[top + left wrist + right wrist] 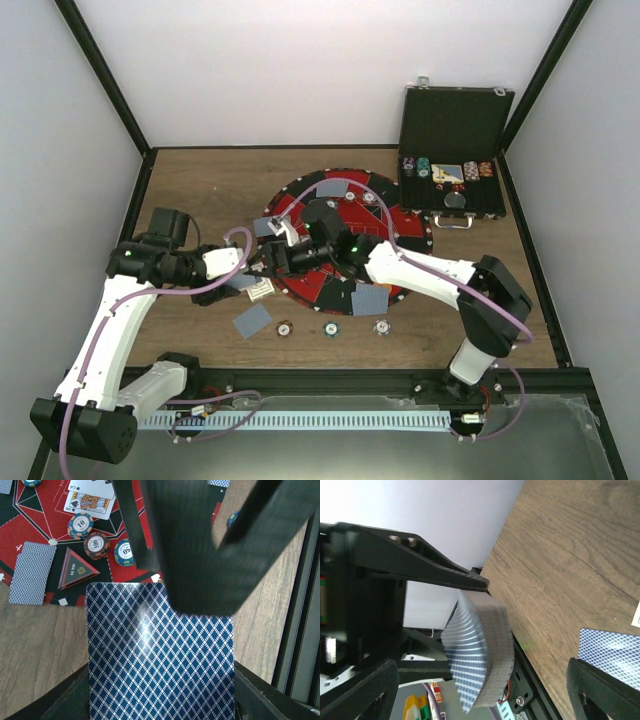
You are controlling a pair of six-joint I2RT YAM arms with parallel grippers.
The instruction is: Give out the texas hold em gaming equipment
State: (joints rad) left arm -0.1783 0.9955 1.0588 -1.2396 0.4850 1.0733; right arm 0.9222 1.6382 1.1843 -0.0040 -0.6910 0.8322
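Above bench (35, 650) at mat (37, 525) edge | card deck (160, 660) back-up, long axis toward mat | left fingers (70, 705) pinching deck's long edges | right fingers (605, 690) spread wide over deck's far end, holding nothing

Left arm (110, 330) bent at elbow, forearm reaching right. Left gripper (232, 279) clamped on deck (480, 655). Right arm (430, 272) stretched left, wrist turned sideways. Right gripper (272, 258) spread wide, facing left gripper, just beside it.
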